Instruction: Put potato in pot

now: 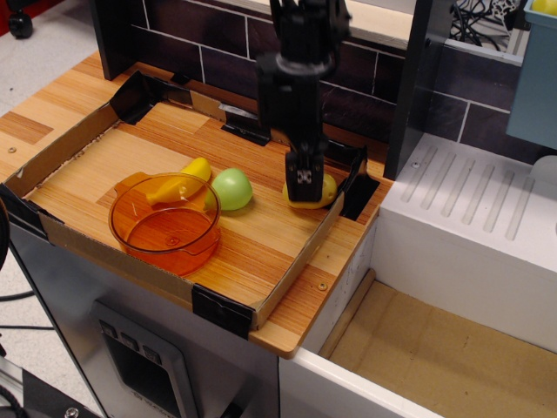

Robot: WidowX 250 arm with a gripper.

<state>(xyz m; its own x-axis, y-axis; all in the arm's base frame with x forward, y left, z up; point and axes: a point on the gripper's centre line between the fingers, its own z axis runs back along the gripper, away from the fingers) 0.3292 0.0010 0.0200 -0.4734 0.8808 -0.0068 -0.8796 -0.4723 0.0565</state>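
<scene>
In the single view, a wooden table [261, 239] edged with low cardboard walls is seen from above and to the front. The potato [324, 193] is found near the right-hand wall of that enclosure, largely covered by the black pincer [305, 186], which is lowered directly over it, so that only yellow slivers at the right and lower edges are shown. Whether the pincer is wide, narrow or already clamped on the potato cannot be told, since the fingertips are hidden behind its own body. The pot [165, 225] is set well apart to the left, near the front wall, upright and with nothing clearly inside it. A green round fruit [232, 189] is placed just beside the pot's far rim, and a slim yellow piece [183, 183] is seen behind the pot, partly through its orange wall. The potato is judged to be light, hollow and rigid, with a smooth, somewhat slippery skin; a hold across its narrower middle is advised, so that the curved sides are not squeezed out from the fingers. A grasp is judged to be the step in hand.
</scene>
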